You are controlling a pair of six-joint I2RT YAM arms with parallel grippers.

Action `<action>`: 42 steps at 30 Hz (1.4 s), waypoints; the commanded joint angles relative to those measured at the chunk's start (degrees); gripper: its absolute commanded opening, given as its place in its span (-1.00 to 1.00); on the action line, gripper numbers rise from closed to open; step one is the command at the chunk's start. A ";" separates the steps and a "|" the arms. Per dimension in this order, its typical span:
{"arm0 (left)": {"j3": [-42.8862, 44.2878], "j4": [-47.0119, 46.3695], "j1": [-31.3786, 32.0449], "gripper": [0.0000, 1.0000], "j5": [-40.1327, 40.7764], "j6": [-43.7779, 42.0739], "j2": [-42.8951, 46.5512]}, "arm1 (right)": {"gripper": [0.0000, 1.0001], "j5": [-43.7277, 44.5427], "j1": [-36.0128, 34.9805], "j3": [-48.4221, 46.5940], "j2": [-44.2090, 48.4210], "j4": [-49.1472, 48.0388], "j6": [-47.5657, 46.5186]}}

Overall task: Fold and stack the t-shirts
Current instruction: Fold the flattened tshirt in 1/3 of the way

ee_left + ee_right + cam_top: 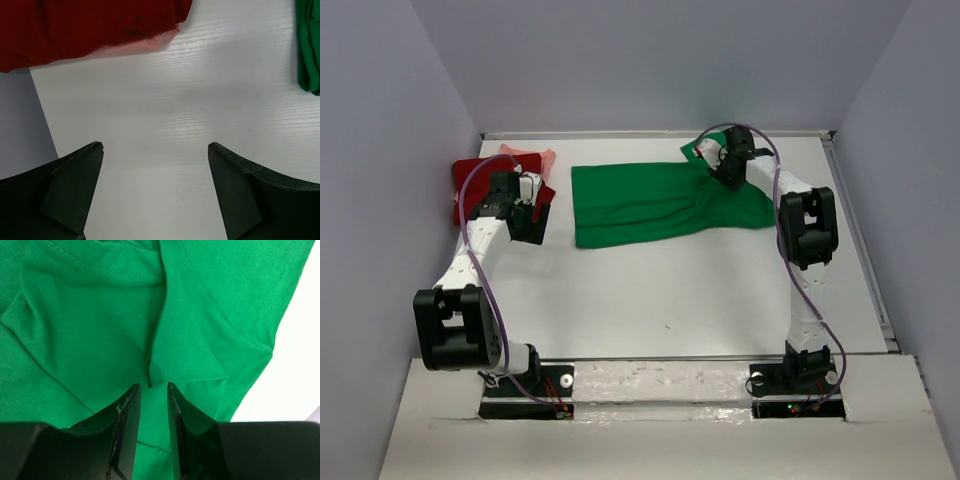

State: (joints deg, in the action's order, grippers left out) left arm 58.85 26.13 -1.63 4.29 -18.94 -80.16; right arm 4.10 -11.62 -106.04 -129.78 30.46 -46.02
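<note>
Wide bare table [700,290] on the near side of the green t-shirt [640,205] — room to pass there. Far left is crowded: dark red t-shirt [75,30] piled on the pink t-shirt [145,44] — side wall [390,200] just beside.

Lab cell: grey walls [380,150], white table [670,290]

The green t-shirt [90,330] is matt cloth, the table [200,100] perhaps ribbed plastic.
</note>
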 commanded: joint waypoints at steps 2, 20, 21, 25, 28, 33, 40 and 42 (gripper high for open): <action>0.65 0.85 -0.39 0.98 -0.25 -0.22 1.41 | -0.35 -0.32 1.16 -2.86 -0.39 -0.93 0.49; 0.92 1.03 -0.39 0.98 -0.34 -0.13 0.62 | -0.36 -1.99 1.16 -5.23 -2.59 1.18 1.20; 1.09 1.12 -0.39 0.98 -0.34 -0.22 0.45 | -0.36 -2.08 1.16 -5.06 -2.33 1.27 1.28; 1.53 1.20 -0.39 0.98 -0.43 -0.13 0.00 | -0.36 -2.34 1.16 -4.97 -1.62 1.45 1.37; 1.53 1.20 -0.31 0.98 -0.43 -0.13 0.18 | -0.36 -2.52 1.16 -5.41 -1.62 1.80 1.37; 1.09 1.20 -0.39 0.98 -0.34 -0.13 0.62 | -0.36 -2.87 1.16 -5.93 -3.11 2.06 1.98; 1.09 1.20 -0.39 0.98 -0.25 -0.05 0.27 | -0.49 -3.57 1.16 -7.60 -4.78 3.55 2.69; 1.27 1.20 -0.39 0.98 -0.34 -0.13 0.01 | -0.65 -3.57 1.16 -7.87 -5.05 3.91 2.43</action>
State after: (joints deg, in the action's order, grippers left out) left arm 58.85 26.46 -1.63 4.29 -18.94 -80.18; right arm 1.45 -10.83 -110.98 -133.71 33.17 -44.12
